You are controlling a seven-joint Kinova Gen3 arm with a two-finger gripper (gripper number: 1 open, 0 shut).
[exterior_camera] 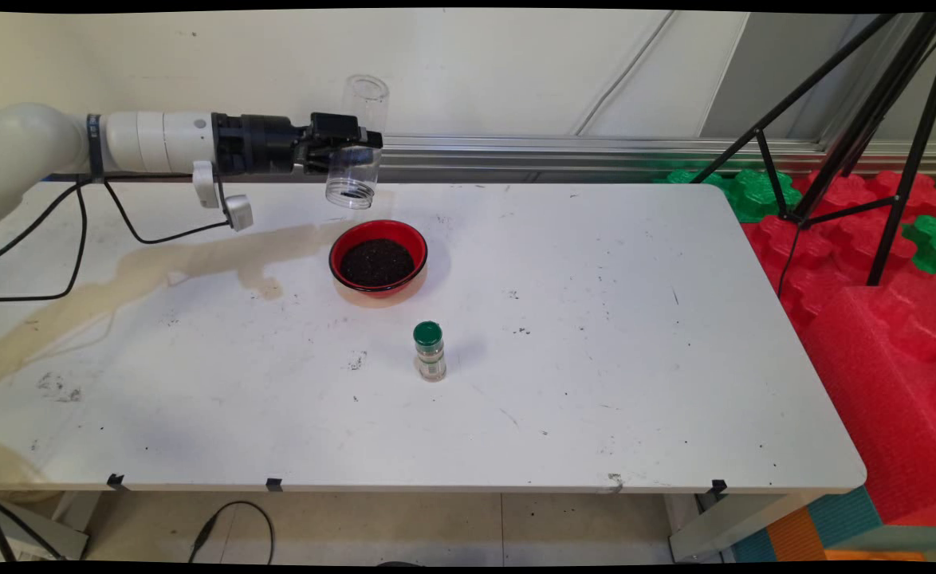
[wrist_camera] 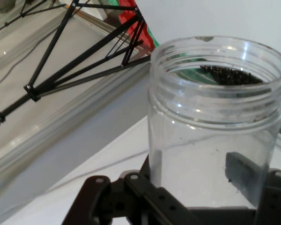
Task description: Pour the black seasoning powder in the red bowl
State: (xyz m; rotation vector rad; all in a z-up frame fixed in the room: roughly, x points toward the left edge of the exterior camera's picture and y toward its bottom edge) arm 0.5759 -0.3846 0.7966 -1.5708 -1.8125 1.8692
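Observation:
My gripper (exterior_camera: 346, 142) is shut on a clear plastic jar (exterior_camera: 356, 143), held high above the table's far side, tipped mouth-down. The jar still holds some dark granules. Just below and in front of its mouth sits a red bowl (exterior_camera: 378, 257) filled with dark granules. In the hand view the jar (wrist_camera: 215, 140) fills the right half, gripped between my gripper (wrist_camera: 210, 185) fingers, with one pad (wrist_camera: 243, 171) showing through its wall. Dark granules (wrist_camera: 229, 75) show inside the jar's mouth. A small bottle with a green lid (exterior_camera: 430, 351) stands upright in front of the bowl, apart from it.
A brownish shadow (exterior_camera: 157, 263) spreads over the white table (exterior_camera: 595, 383) left of the bowl. A black tripod (exterior_camera: 859, 119) stands off the table's right side among red and green foam blocks (exterior_camera: 875, 319). Black cables (exterior_camera: 77, 231) hang under the arm.

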